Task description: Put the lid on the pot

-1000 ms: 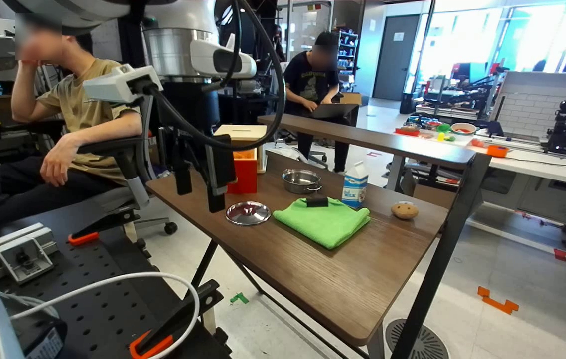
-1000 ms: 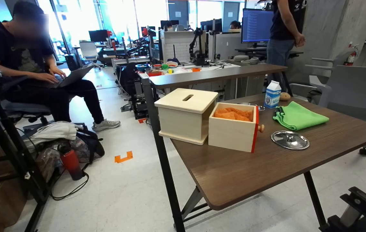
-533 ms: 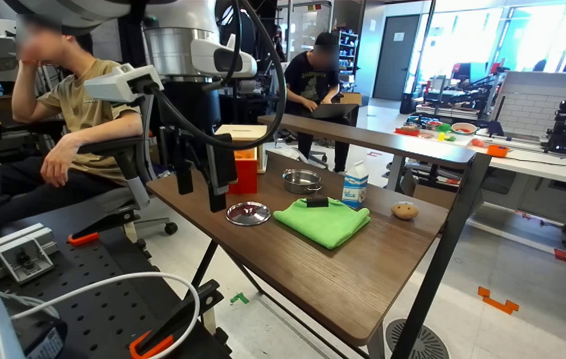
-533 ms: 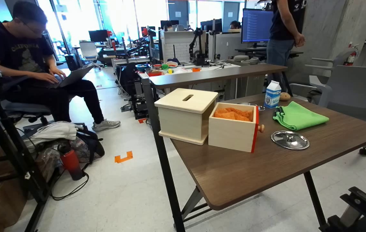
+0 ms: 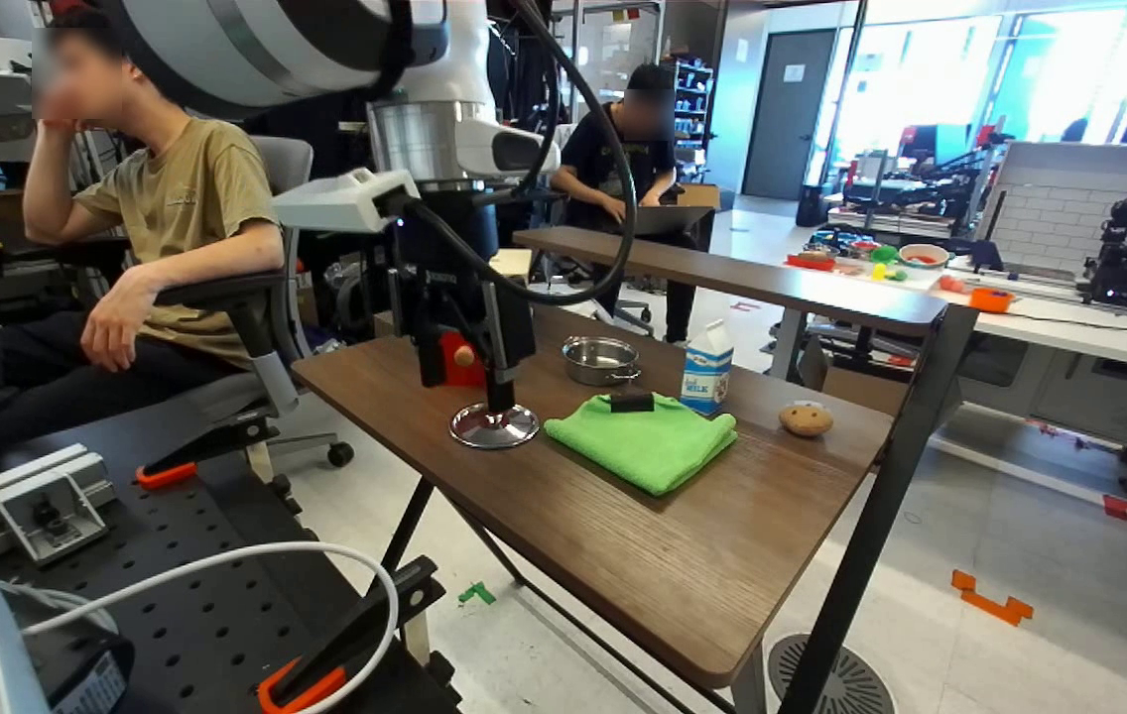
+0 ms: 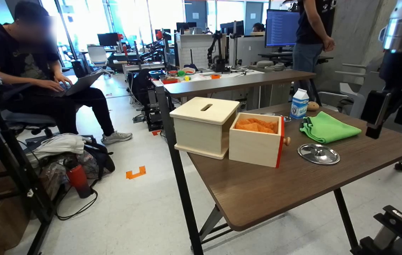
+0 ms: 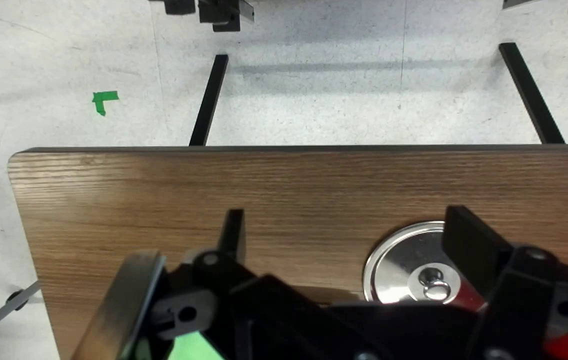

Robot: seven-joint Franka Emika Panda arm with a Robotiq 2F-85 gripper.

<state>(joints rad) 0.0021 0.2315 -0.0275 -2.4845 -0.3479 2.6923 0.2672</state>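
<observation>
The lid (image 5: 476, 428), a shiny silver disc with a small knob, lies flat on the table. It also shows in an exterior view (image 6: 316, 154) and in the wrist view (image 7: 396, 265), partly covered there by a finger and the gripper body. The pot (image 5: 601, 370), low, round and silver, stands uncovered farther back; in an exterior view (image 6: 286, 119) the box hides most of it. The wrist view does not show it. My gripper (image 5: 465, 393) is open and empty, held above the table. In the wrist view (image 7: 346, 210) the lid's knob lies between the fingers' lines, nearer the right finger.
A red-fronted wooden box (image 6: 254, 150) with orange cloth stands beside a slotted wooden box (image 6: 204, 132). A green cloth (image 5: 648, 446) with a dark object (image 5: 632, 402) lies beside the lid. A milk carton (image 5: 707, 367) and a potato-like object (image 5: 806, 419) stand beyond. A raised shelf (image 5: 722, 273) runs behind.
My gripper has moved over the table toward the lid, to the right in an exterior view and farther into the picture from the right edge in an exterior view. The lid and pot have not moved.
</observation>
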